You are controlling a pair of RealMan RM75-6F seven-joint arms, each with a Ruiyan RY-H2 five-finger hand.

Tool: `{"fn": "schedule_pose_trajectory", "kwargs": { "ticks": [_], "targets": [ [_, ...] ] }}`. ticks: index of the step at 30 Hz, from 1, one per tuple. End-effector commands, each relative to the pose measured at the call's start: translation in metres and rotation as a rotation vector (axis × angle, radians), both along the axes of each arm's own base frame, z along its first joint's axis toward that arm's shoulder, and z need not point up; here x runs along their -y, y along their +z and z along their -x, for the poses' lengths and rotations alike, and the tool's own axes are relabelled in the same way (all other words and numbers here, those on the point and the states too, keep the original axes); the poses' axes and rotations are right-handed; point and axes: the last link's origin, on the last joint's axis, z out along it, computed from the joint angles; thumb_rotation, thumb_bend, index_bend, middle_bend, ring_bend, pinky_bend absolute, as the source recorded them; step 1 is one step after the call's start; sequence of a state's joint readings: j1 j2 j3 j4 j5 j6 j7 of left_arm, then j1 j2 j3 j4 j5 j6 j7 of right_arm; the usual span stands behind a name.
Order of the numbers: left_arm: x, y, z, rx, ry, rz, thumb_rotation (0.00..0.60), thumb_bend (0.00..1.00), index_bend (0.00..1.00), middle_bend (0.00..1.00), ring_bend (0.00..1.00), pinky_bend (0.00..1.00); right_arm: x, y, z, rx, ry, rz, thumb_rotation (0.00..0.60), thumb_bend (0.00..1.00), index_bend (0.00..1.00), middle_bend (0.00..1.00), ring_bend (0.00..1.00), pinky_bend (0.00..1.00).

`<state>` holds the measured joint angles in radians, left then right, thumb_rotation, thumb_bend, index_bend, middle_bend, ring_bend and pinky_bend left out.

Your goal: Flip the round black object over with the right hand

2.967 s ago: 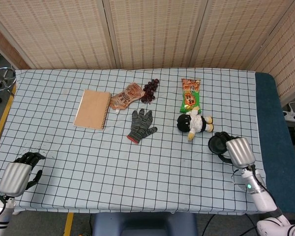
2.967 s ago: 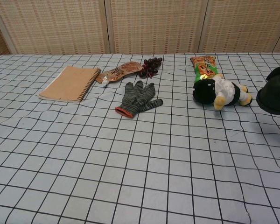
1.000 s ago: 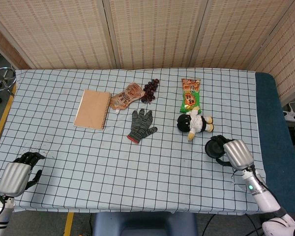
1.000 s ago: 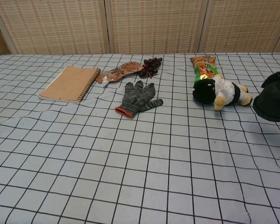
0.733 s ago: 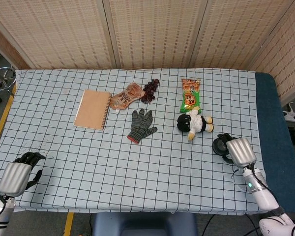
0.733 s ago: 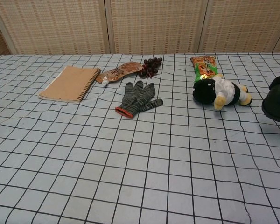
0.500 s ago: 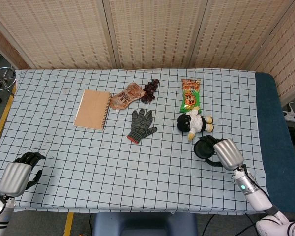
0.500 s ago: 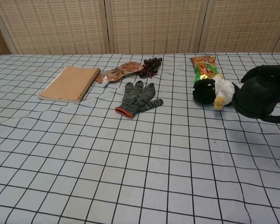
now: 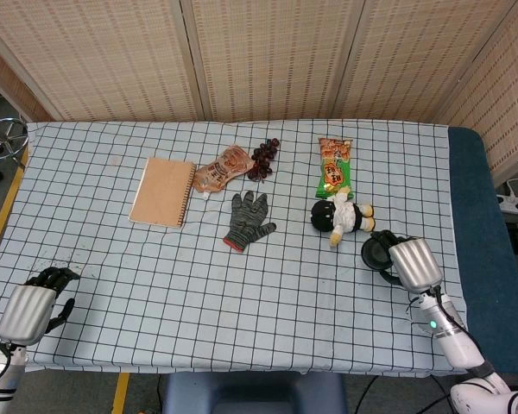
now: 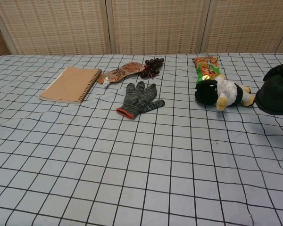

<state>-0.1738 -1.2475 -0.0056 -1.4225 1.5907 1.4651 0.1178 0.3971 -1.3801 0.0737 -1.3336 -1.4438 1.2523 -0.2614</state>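
head view: my right hand (image 9: 412,263) is sitting near the right edge of the bench (image 9: 155,285), just below-right of the plush toy (image 9: 341,216). most of the round black object (image 9: 375,253) is showing at the left of the silver hand back. fingers look to be wrapping the rim, so I'm reading it as holding the object, but the contact itself is hidden under the hand. my left hand (image 9: 30,308) is idling at the near left corner, fingers curled in, nothing in it. notebook (image 9: 162,191), glove (image 9: 247,220), snack pouch (image 9: 221,168), grapes (image 9: 263,156) and the green chip bag (image 9: 334,166) are all lying well apart from the work

chest view: round black object (image 10: 275,96) is showing at the far right edge, cropped, apparently raised off the cloth and tilting, right of the plush toy (image 10: 221,92) and not touching it. hand itself is mostly out of frame here, can't separate fingers from object, all black on black

handling guess: looks like a light, stiff, deep, rounded thing with a rim, smooth so probably slippery. best hold is across the rim, thumb on one side and fingers opposite, then roll the wrist. risk is it slipping out mid-turn or rolling off the right edge, or clipping the toy
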Motion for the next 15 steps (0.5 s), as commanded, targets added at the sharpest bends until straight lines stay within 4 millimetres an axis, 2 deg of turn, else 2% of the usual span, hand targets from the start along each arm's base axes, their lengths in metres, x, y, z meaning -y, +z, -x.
{"fn": "schedule_pose_trajectory", "kwargs": {
  "ticks": [1,4,8,15],
  "targets": [
    [0.0,0.0,0.0,0.001,0.002,-0.002,0.6,0.42,0.33,0.29,0.25,0.53,-0.003,-0.005,-0.001,0.109,-0.028,-0.038,0.6,0.2,0.72,0.66,0.58,0.66],
    [0.0,0.001,0.001,0.005,0.004,-0.005,0.6,0.42,0.33,0.29,0.25,0.53,-0.006,-0.011,-0.002,0.203,0.013,-0.107,0.6,0.21,0.72,0.66,0.58,0.66],
    [0.0,0.001,0.001,0.004,0.003,-0.002,0.6,0.42,0.33,0.29,0.25,0.53,-0.01,-0.017,0.006,0.293,0.009,-0.184,0.6,0.21,0.72,0.66,0.58,0.66],
    [0.0,0.0,0.001,-0.003,0.003,0.004,0.6,0.42,0.33,0.29,0.25,0.53,-0.008,-0.029,0.029,0.293,-0.043,-0.244,0.6,0.21,0.7,0.66,0.57,0.66]
  ]
}}
